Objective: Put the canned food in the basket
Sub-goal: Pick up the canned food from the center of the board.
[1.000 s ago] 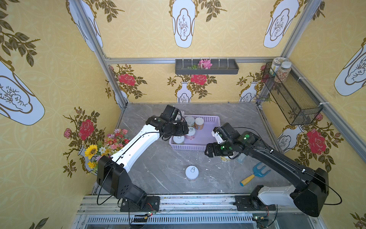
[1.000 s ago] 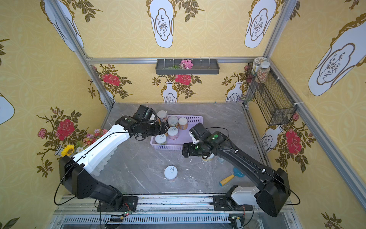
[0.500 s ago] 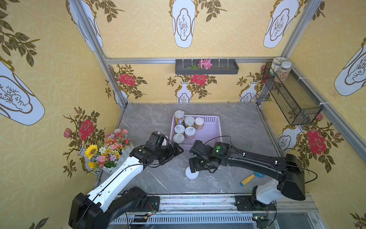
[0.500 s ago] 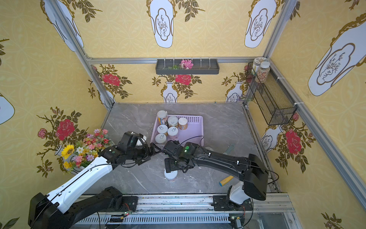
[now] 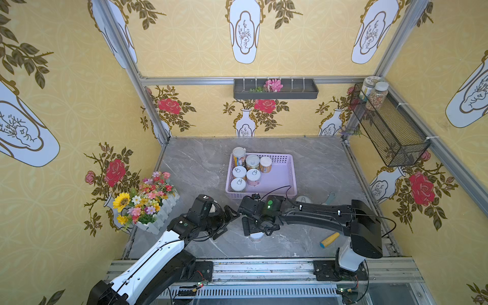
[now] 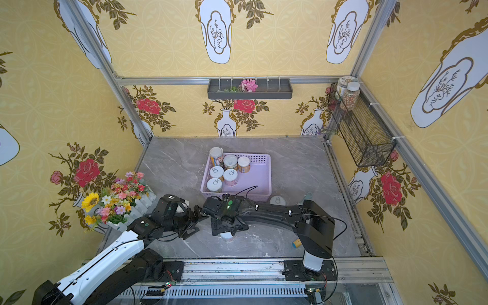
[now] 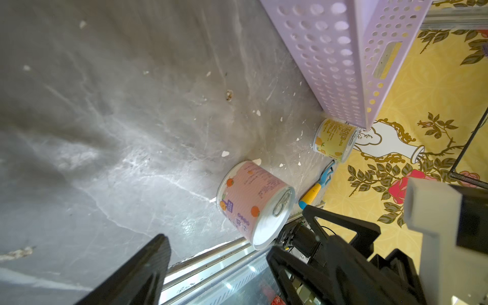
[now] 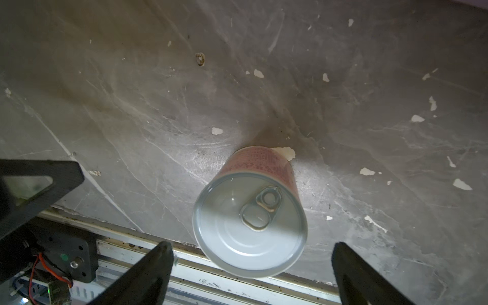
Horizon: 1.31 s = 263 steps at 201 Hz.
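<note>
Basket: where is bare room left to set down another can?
In the basket, the floor is bare between the six cans and the right-hand wall in both top views. Crowded: the left side, where cans cluster.

Yellow floral-papered walls enclose a grey marble-patterned tabletop.

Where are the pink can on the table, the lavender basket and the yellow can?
pink can (image 8: 248,237): right wrist view, on its silvery lid.
lavender basket (image 5: 280,175): in a top view, on its bare floor.
yellow can (image 7: 333,140): left wrist view, on its printed label.
</note>
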Each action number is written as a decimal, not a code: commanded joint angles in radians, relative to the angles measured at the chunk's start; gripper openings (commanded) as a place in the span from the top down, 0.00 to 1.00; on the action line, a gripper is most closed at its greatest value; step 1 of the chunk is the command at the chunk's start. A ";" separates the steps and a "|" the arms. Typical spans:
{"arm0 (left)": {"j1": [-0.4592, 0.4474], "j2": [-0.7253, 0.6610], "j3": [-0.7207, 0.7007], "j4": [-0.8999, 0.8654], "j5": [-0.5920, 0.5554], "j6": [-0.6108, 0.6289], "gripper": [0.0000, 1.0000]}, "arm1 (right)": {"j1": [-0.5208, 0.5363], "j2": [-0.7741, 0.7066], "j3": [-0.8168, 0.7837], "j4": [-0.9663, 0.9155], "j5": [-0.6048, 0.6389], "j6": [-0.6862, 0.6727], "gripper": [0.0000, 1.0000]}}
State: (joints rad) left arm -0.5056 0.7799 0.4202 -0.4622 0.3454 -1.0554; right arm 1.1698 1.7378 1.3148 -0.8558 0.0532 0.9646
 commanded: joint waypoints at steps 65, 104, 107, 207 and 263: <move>0.004 -0.073 -0.055 0.006 0.020 -0.049 0.03 | 0.001 0.063 0.017 -0.014 -0.009 0.037 0.03; 0.004 -0.065 -0.051 0.011 0.020 -0.043 0.03 | 0.001 0.084 0.022 -0.018 -0.016 0.042 0.02; 0.003 -0.064 -0.050 0.011 0.020 -0.042 0.03 | 0.001 0.086 0.023 -0.017 -0.015 0.042 0.02; 0.003 -0.050 -0.050 0.025 0.026 -0.034 0.03 | -0.012 0.108 0.038 -0.014 -0.026 0.029 0.12; 0.003 -0.032 -0.049 0.041 0.028 -0.029 0.03 | -0.014 0.083 0.043 -0.024 -0.020 0.018 0.21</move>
State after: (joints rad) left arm -0.5034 0.7422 0.3683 -0.4412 0.3626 -1.0988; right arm 1.1568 1.8427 1.3476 -0.8623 0.0238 0.9932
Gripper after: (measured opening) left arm 0.966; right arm 0.814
